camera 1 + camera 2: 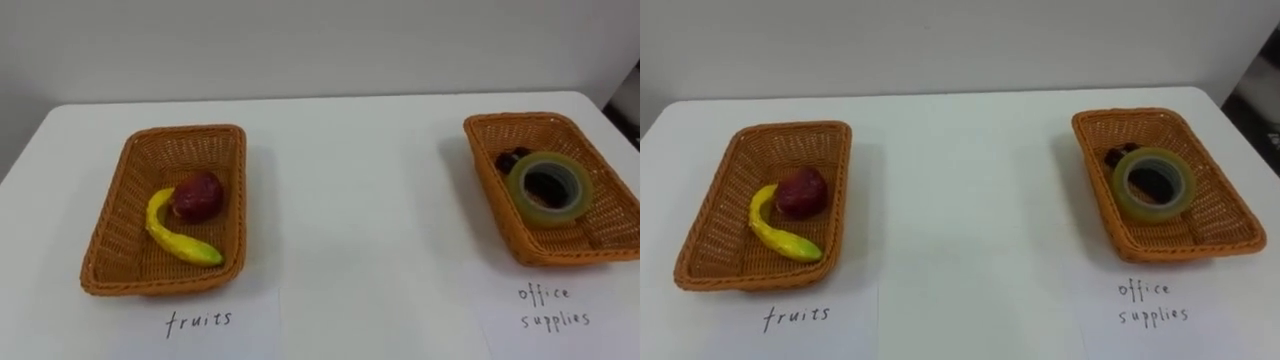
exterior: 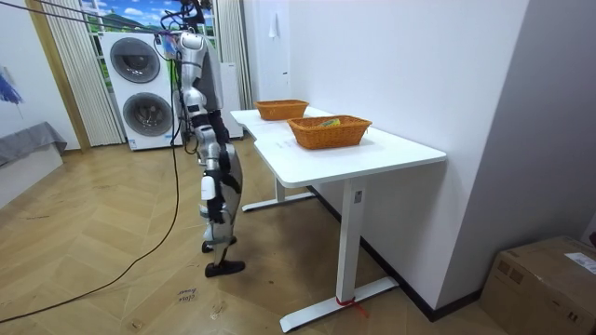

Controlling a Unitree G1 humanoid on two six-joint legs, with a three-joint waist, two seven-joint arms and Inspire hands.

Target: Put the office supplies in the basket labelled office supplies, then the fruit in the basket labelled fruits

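whether the right hand [image 2: 211, 141] is open or closed cannot be told; it is seen small and low at the robot's side in the room view, where the robot stands at the long edge of the white table [image 1: 350, 210], and nothing can be made out in it. on the table, a banana [image 1: 180, 238] and a dark red apple [image 1: 197, 195] are found touching each other inside the left wicker basket [image 1: 185, 133]. a roll of clear tape [image 1: 549, 188] lies in the right wicker basket [image 1: 520, 121], partly over a small dark item [image 1: 510, 160] that cannot be identified. nothing loose is seen between the baskets, so the sorting is judged complete or nearly so. the half-hidden dark item could prove to be misplaced, and a check would mean lifting the tape. the right basket sits close to the table's end, so a careless reach could push it over the edge. the paper sheets could also be dragged out of place. on the left sheet [image 1: 198, 321] "fruits" is handwritten, and on the right sheet [image 1: 552, 308] "office supplies"; no brand can be read.
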